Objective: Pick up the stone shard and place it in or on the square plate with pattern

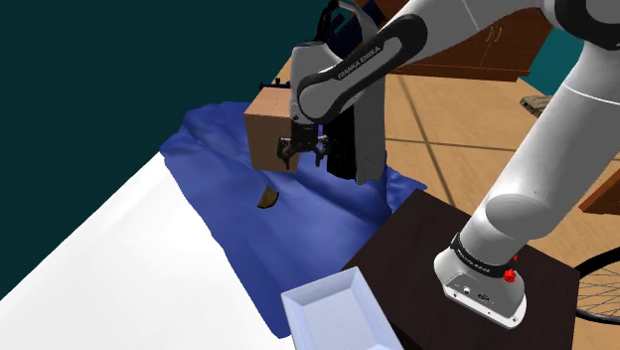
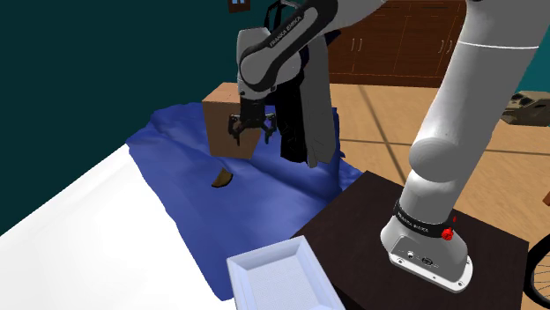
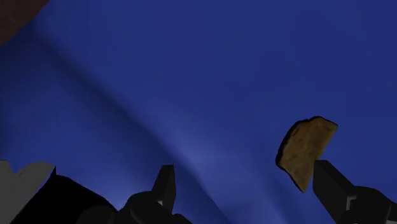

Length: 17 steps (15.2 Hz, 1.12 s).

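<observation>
- While the gripper point(image 1: 303, 151) hovers over the blue cloth point(image 1: 224, 164), its two black fingers stand well apart with nothing between them.
- Look at the stone shard point(image 1: 267, 197): a small brown wedge with a curved back, lying alone on the cloth, below the hand and towards the shoulder view's left of it.
- From the wrist view, the shard point(image 3: 305, 151) sits just beside one fingertip point(image 3: 323, 170), off to that side instead of centred in the gap, so I'd say the hand needs a sideways shift before closing.
- Handling call: it looks stiff, light and rough-faced, unlikely to slip. Its edges look thin and might chip, so I'd pinch across the two flat faces at the thick middle.
- Watch the cloth: it is rumpled and soft, and the fingers could snag a fold.
- Over by the stand point(image 1: 422, 234), the square plate point(image 1: 333, 308) waits near the bottom edge, drawn plain pale with a raised rim, no pattern visible.
- Under the cloth lies a white surface point(image 1: 119, 268), and a brown box point(image 1: 264, 127) stands behind the hand.
- Around it all: teal wall, wooden floor, dark cabinets.
</observation>
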### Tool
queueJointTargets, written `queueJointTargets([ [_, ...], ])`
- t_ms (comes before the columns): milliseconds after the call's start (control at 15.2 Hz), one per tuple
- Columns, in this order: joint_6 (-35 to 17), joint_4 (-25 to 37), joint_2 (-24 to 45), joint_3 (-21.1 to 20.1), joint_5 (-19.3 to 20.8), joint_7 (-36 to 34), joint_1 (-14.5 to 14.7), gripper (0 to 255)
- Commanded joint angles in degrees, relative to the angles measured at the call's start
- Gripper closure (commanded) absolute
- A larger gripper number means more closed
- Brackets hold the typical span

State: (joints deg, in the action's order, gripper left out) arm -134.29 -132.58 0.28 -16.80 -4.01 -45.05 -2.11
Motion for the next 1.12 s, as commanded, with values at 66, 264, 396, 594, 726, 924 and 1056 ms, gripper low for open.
queueJointTargets([
  [66, -2.9, 5.0, 8.4, -0.3, 2.4, -6.1, 0.8, 0],
  [264, -4.7, 9.9, 15.5, 0.5, 4.2, -11.1, 2.1, 0],
  [396, -5.6, 13.5, 20.2, 1.2, 5.0, -14.1, 3.1, 0],
  [594, -6.3, 19.5, 27.1, 2.5, 5.8, -18.0, 4.8, 0],
  [726, -6.5, 23.9, 31.8, 3.4, 6.0, -20.3, 5.8, 0],
  [924, -7.5, 24.2, 33.1, 3.7, 6.2, -20.5, 6.1, 0],
  [1056, -8.5, 24.4, 34.4, 3.9, 6.4, -20.7, 6.4, 0],
])
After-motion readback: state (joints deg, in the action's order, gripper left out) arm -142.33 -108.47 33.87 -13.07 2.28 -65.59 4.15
